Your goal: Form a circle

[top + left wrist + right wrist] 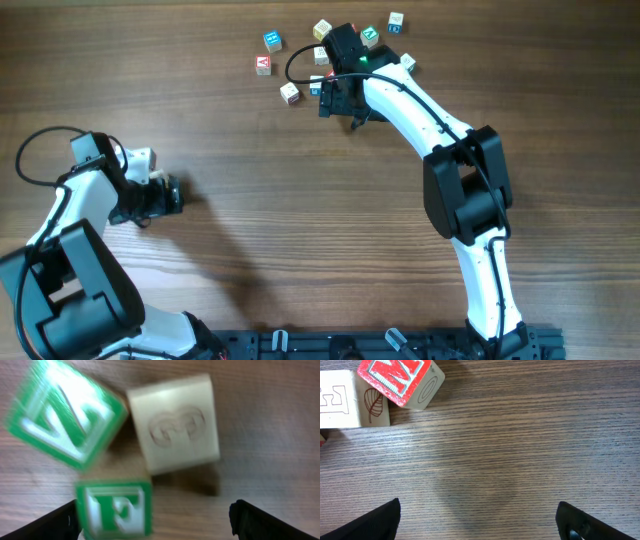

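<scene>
the circle [140,158] is only begun, i judge: three small cubes sit close together on the table [300,230] just by the left gripper [155,512], whose fingers stand wide apart and grip nothing; no ring is closed. the right gripper [477,510], also apart and empty, is at the scattered cubes [272,42], well apart. the cubes are pale wood, square-edged, some faces painted green, one carved.

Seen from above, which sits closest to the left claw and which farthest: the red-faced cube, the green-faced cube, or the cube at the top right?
1. red-faced cube, leftmost of the three, nearest the left gripper.
2. green-faced cube, farther right and higher up.
3. top-right cube, farthest up and right.
</scene>
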You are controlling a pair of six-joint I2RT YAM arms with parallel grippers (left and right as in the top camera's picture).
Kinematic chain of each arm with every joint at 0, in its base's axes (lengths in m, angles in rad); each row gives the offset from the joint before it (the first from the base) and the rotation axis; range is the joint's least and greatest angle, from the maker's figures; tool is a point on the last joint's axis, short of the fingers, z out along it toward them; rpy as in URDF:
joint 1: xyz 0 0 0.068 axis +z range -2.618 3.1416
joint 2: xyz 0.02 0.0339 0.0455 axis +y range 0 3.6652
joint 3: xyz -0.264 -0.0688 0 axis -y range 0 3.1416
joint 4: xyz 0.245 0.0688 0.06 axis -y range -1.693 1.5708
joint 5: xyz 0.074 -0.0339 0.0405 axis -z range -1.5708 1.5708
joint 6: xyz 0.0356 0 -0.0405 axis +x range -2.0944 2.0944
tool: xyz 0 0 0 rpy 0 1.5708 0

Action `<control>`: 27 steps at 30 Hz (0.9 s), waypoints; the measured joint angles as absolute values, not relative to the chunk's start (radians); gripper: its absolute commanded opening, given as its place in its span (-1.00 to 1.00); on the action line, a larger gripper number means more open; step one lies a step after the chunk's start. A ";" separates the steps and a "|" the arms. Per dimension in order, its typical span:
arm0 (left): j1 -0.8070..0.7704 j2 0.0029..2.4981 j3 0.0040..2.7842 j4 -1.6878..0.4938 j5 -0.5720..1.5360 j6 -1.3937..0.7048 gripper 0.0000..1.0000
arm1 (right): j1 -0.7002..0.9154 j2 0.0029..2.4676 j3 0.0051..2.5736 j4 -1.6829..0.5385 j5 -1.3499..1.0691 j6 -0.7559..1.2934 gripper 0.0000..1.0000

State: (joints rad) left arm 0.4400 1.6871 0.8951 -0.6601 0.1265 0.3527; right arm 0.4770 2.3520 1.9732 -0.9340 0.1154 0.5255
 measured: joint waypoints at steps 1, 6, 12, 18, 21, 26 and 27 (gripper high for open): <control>0.440 1.673 0.888 -0.685 0.131 0.353 1.00 | 0.477 2.352 1.973 -0.934 0.115 0.525 0.99; 0.440 1.509 0.875 -0.726 0.180 0.353 1.00 | 0.477 2.352 1.973 -0.929 0.112 0.525 0.99; 0.440 1.178 0.884 -0.638 0.242 0.340 1.00 | 0.477 2.352 1.973 -0.915 0.094 0.525 0.78; 0.441 1.094 0.886 -0.588 0.409 0.336 1.00 | 0.477 2.352 1.973 -0.865 -0.010 0.493 -0.91; 0.440 1.097 0.886 -0.567 0.506 0.336 1.00 | 0.477 2.352 1.973 -0.866 -0.120 0.463 -0.91; 0.464 1.097 0.886 -0.386 0.563 0.154 1.00 | 0.477 2.352 1.973 -0.866 -0.382 0.377 -0.91; 0.479 1.097 0.886 -0.356 0.564 0.103 1.00 | 0.477 2.352 1.973 -0.865 -0.431 0.363 -0.92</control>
State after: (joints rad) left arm 0.4786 1.0966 0.8860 -0.3557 0.5636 0.1032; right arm 0.4770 2.3520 1.9732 -0.8654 -0.4313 0.3626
